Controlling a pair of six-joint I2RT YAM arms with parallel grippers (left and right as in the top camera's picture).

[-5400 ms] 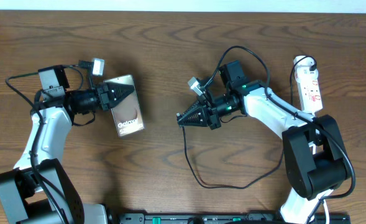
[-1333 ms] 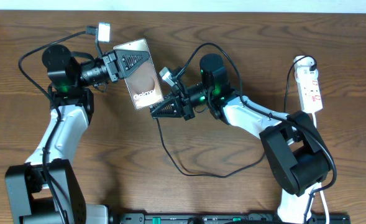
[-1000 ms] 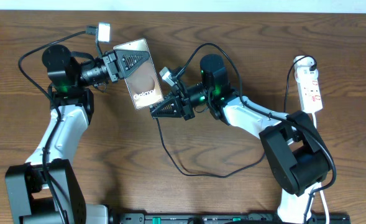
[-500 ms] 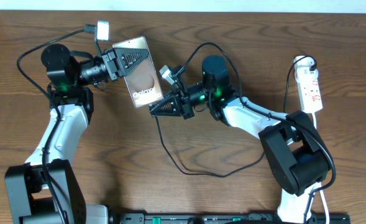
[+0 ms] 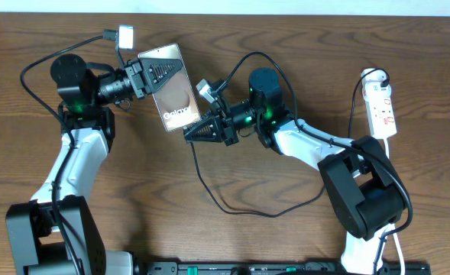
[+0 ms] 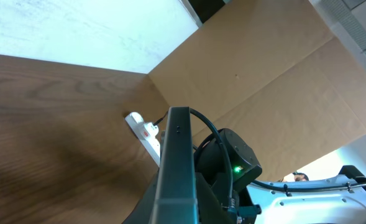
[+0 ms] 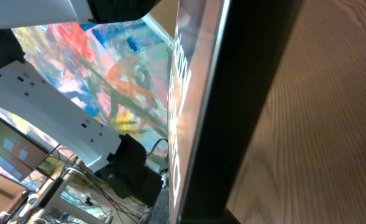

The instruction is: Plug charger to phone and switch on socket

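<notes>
Overhead view: the phone [image 5: 177, 99] is being held tilted by the left gripper [image 5: 157, 74], whose fingers are being clamped on its upper half. The right gripper [image 5: 189, 135], its fingers drawn together on the charger [image 5: 209, 195] near the plug tip, is being presented at the phone's lower edge; the tip itself is hidden. The plugging-in step is judged to be in hand. Fine alignment of tip with port is being called for next, then a straight push. The socket [image 5: 380, 103], lying well apart to the far right, is not yet being attended to.
</notes>
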